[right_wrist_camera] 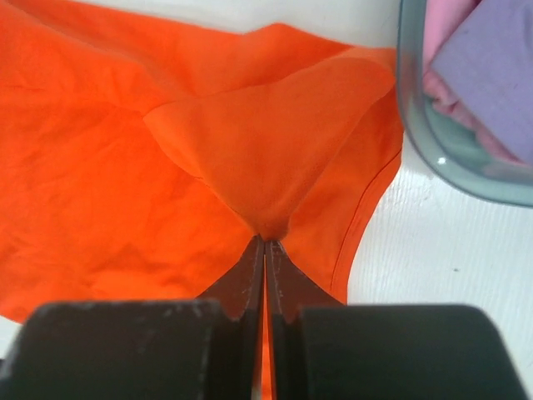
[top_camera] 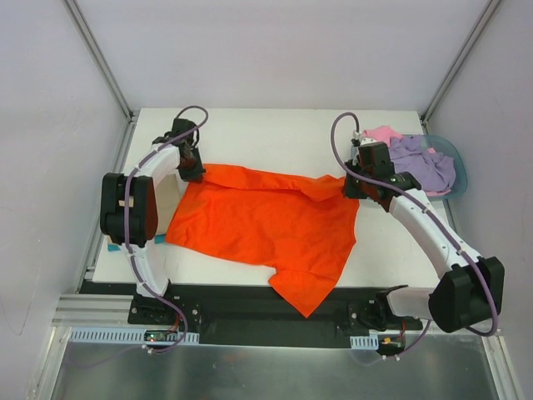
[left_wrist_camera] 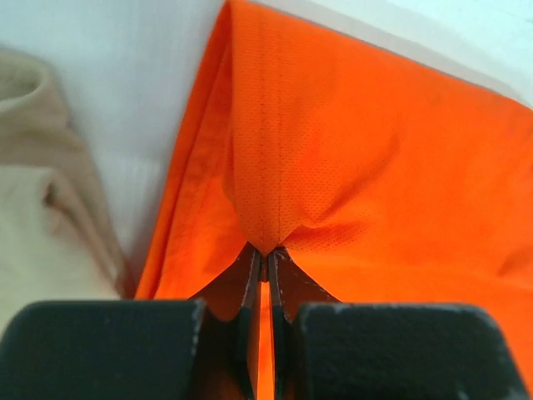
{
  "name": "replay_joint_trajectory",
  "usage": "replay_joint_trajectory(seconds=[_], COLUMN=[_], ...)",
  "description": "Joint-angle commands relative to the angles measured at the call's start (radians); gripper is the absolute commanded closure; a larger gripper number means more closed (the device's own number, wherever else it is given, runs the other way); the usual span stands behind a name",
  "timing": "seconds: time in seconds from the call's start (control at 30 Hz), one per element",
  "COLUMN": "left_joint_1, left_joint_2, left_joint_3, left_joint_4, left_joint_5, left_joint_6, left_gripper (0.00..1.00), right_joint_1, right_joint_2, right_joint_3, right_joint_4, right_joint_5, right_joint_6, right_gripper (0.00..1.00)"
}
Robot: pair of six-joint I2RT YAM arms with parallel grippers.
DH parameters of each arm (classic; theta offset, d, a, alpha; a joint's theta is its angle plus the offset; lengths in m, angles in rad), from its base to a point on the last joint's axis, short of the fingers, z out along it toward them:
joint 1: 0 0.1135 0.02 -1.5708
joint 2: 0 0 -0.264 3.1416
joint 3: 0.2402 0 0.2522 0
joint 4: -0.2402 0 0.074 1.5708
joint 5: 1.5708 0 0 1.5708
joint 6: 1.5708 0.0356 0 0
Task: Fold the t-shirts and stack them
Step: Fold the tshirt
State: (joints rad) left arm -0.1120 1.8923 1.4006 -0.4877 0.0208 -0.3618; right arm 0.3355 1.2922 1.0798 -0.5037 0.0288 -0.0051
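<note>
The large orange t-shirt (top_camera: 266, 225) lies spread across the white table, its near corner hanging over the front edge. My left gripper (top_camera: 193, 171) is shut on the shirt's far left corner; the left wrist view shows the cloth (left_wrist_camera: 333, 150) pinched between the jaws at my left gripper (left_wrist_camera: 266, 252). My right gripper (top_camera: 350, 187) is shut on the shirt's far right corner; the right wrist view shows cloth (right_wrist_camera: 250, 167) drawn into a peak at my right gripper (right_wrist_camera: 265, 242). The lilac-purple shirt (top_camera: 420, 162) and the pink shirt (top_camera: 383, 133) lie crumpled in the basin.
The blue-grey plastic basin (top_camera: 456, 167) stands at the table's far right edge, close to my right gripper; its rim (right_wrist_camera: 416, 142) shows in the right wrist view. Grey walls enclose the table (top_camera: 275, 133) on three sides.
</note>
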Motion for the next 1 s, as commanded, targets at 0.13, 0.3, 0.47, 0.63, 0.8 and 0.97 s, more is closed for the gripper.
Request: replay_joint_trajectory(seconds=[0.13, 0.3, 0.47, 0.63, 0.8, 0.97], left_joint_1=[0.069, 0.078, 0.078, 0.078, 0.078, 0.078], left_joint_2=[-0.139, -0.145, -0.134, -0.139, -0.137, -0.167], left_joint_3=[-0.038, -0.037, -0.057, -0.083, -0.097, -0.123], left_joint_4=[-0.028, -0.038, -0.038, -0.040, -0.054, -0.068], left_joint_5=[0.004, 0.025, 0.044, 0.028, -0.016, -0.044], left_joint_6=[-0.051, -0.051, -0.062, -0.066, -0.075, -0.101], left_gripper=[1.00, 1.00, 1.00, 1.00, 1.00, 0.85], right_joint_1=[0.059, 0.066, 0.082, 0.150, 0.223, 0.234], right_joint_2=[-0.079, -0.082, -0.091, -0.126, -0.136, -0.073], right_joint_3=[-0.066, -0.077, -0.098, -0.150, -0.213, -0.210], right_joint_4=[-0.096, -0.125, -0.151, -0.214, -0.249, -0.295], right_joint_5=[0.034, 0.060, 0.033, 0.028, 0.114, 0.155], right_joint_6=[0.057, 0.070, 0.096, 0.245, 0.381, 0.399], right_gripper=[1.00, 1.00, 0.99, 0.99, 0.97, 0.76])
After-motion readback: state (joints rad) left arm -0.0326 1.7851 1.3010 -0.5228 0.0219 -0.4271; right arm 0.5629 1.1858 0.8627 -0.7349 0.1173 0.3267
